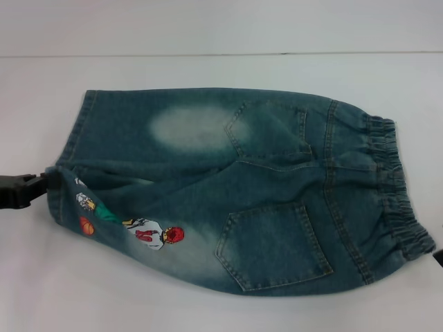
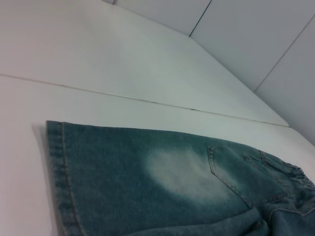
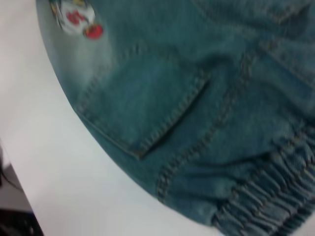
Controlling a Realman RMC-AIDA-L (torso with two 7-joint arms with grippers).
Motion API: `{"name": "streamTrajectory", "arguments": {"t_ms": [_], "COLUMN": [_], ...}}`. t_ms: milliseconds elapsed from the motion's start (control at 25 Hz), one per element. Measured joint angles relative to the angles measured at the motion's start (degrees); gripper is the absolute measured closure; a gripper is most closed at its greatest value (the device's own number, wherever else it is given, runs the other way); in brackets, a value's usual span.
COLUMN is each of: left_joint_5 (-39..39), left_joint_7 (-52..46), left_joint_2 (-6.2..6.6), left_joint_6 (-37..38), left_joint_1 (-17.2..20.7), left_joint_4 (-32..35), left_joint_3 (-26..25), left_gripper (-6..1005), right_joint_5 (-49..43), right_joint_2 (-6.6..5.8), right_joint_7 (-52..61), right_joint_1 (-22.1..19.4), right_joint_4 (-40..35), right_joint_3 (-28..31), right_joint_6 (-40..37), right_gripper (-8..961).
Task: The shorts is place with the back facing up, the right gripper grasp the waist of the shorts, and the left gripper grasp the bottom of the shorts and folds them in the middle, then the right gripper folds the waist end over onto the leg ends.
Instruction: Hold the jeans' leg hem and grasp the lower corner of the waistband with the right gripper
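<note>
The shorts lie flat on the white table with the back up, showing two back pockets and pale faded patches. The waist is at the right and the bottom of the shorts at the left. The near leg carries the cartoon player and an orange basketball. My left gripper comes in from the left edge and is shut on the near leg's hem, which bunches toward it. Only a dark sliver of my right gripper shows, beside the waist's near corner. The right wrist view shows the near pocket and gathered waist.
The white table runs on beyond the shorts on every side, with a seam line across the back. The table's edge lies close to the shorts' near side in the right wrist view.
</note>
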Motion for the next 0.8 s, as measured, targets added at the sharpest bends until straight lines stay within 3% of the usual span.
{"name": "streamTrajectory", "arguments": {"t_ms": [280,800], "left_joint_5": [-0.1,-0.1], "left_joint_7": [0.3,0.2], "left_joint_2": [0.0,-0.05], "left_joint_6": [-0.3,-0.4], "left_joint_1": [-0.3,-0.4], "left_joint_4": [-0.7,-0.7], "left_joint_3": [-0.1,-0.1], "left_gripper": [996,996], "right_joint_5": [-6.8,-7.6], "right_joint_2": [1.8,5.22], "right_joint_7": [1.5,1.6], "right_joint_1": [1.7,3.6], "right_joint_4": [0.2,0.3], "right_joint_3": [-1.7,-6.3], "right_joint_6": [4.0,6.8], "right_gripper": [61,62]}}
